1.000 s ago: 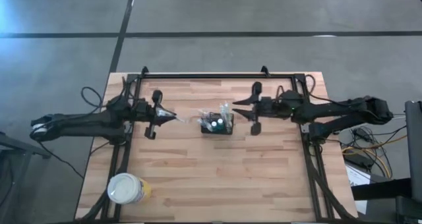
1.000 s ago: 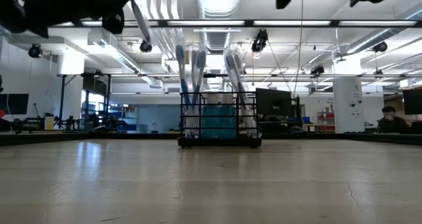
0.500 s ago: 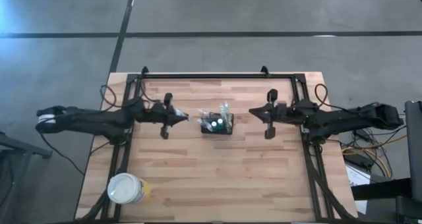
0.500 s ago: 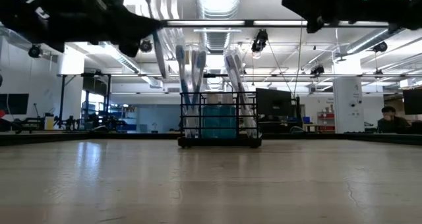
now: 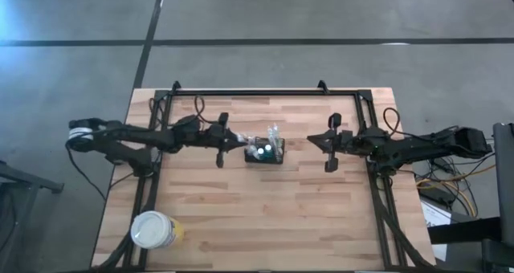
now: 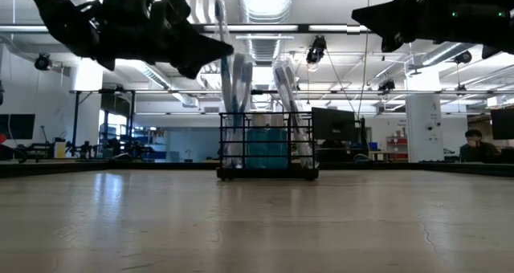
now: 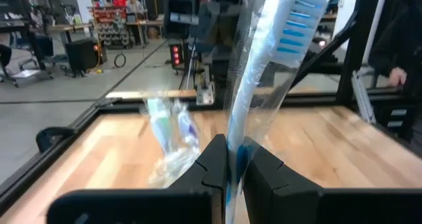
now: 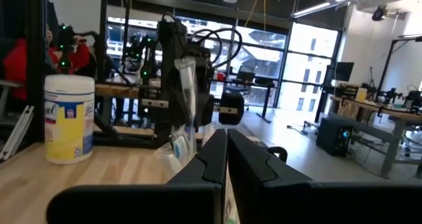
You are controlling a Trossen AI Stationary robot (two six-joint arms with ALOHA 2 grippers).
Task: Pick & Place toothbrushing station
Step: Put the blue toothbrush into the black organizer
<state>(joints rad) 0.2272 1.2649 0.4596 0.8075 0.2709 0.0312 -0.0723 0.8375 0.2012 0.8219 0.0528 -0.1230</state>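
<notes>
The left gripper (image 5: 238, 142), clamped on a wrapped toothbrush (image 7: 264, 92), has advanced to just beside the mesh basket (image 5: 265, 152) at mid-table, so insertion seems imminent. The right gripper (image 5: 313, 140), fingers pressed together and empty, has pulled back.

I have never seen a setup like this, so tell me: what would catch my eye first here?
Probably the small black wire basket standing mid-table, with wrapped toothbrushes sticking up out of it. Next, the left pincer just beside it, shut on another wrapped toothbrush with a blue and white head. The right pincer hangs shut and empty on the basket's other side, and a yellow tub with a white lid sits at a near corner.
</notes>
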